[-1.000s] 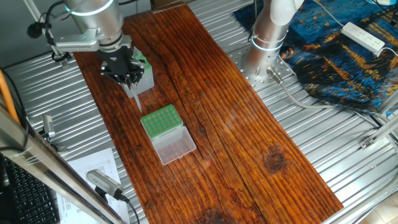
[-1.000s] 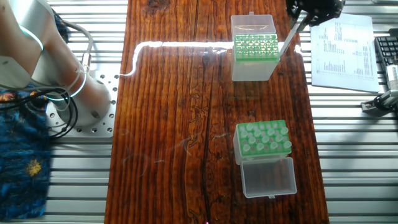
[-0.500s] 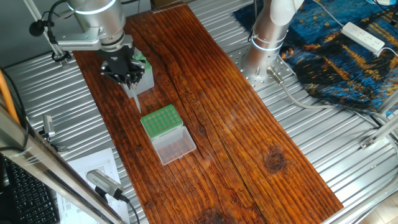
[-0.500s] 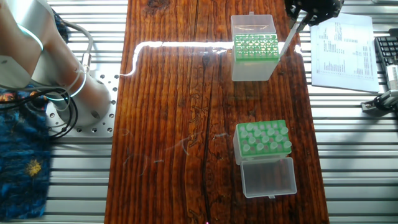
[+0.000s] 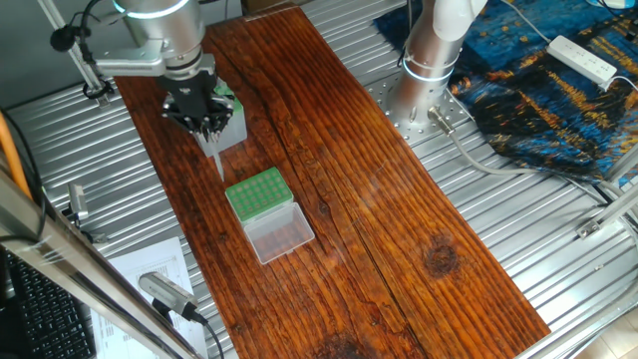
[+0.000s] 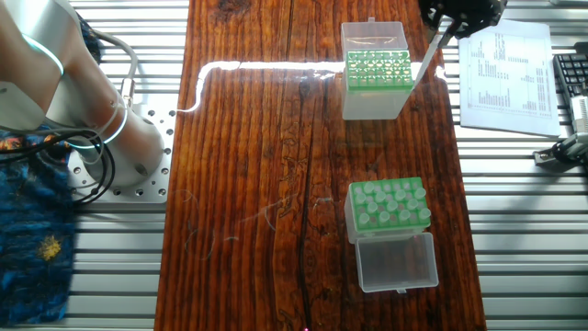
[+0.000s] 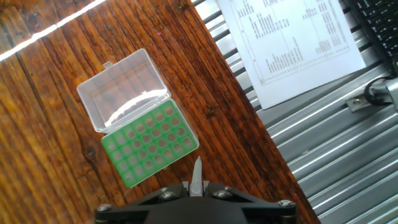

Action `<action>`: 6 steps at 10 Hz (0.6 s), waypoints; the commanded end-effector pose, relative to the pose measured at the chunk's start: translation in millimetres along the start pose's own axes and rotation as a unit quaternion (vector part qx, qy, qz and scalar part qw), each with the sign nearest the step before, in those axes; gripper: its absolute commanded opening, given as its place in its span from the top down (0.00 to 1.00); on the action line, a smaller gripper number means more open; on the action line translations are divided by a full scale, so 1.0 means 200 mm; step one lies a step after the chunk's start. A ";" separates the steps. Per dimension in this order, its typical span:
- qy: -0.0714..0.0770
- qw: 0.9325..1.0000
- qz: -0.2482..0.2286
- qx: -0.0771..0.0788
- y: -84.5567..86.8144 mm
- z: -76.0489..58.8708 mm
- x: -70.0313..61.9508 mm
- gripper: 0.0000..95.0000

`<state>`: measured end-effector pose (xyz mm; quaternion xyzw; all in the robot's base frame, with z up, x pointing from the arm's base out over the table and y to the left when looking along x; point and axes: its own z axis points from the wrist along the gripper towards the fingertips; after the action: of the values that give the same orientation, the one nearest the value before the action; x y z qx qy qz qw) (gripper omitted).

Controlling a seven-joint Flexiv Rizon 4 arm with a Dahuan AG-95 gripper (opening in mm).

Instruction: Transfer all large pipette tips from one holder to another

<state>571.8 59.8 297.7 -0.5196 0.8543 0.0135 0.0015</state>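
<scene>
On the bench point(image 6: 257, 184), the taller holder point(image 6: 375, 85) stood at the upper right of the other fixed view, the low rack point(image 6: 388, 213) below it, well apart. The hand point(image 6: 459, 20) hung beside the holder's right edge, a printed sheet point(image 6: 505, 64) further right.

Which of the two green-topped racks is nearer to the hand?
The taller grey-sided rack, right beside the hand, which holds a pipette tip. The low rack with tips in it sits farther off.

Pipette tip point(image 7: 196, 176) in end effector point(image 7: 196, 188), above green rack point(image 7: 149, 146)
</scene>
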 end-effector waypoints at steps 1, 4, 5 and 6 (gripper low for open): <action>0.011 1.000 -0.009 -0.006 0.00 0.00 -0.01 1.00; 0.013 1.000 -0.005 0.024 0.00 0.00 -0.01 1.00; 0.015 0.999 -0.009 0.031 0.00 0.00 -0.01 1.00; 0.022 0.999 -0.014 0.036 0.00 0.00 -0.01 1.00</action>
<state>572.4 60.5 297.6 -0.5253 0.8505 -0.0260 0.0012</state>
